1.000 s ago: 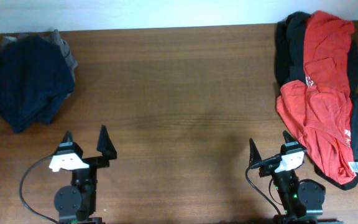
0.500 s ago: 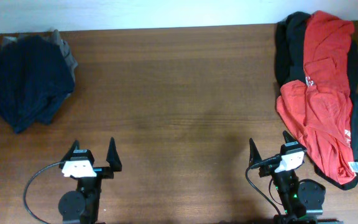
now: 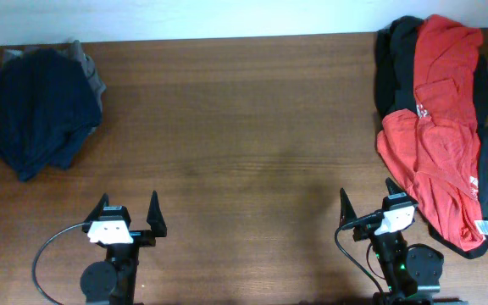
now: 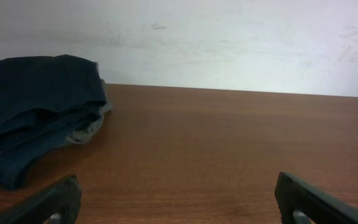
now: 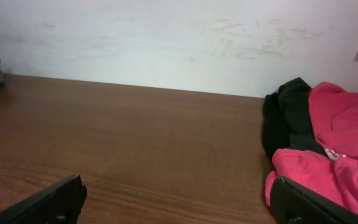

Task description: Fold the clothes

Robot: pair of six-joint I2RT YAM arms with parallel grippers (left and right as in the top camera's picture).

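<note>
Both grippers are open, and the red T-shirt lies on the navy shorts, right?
No. The overhead view shows the red T-shirt lying on black clothes, far from the navy shorts. The left gripper and right gripper are open.

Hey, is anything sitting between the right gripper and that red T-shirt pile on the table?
Nothing visible does. Only bare table lies between the open right gripper and the red T-shirt, which is spread over black pieces just to the gripper's right and ahead of it.
</note>
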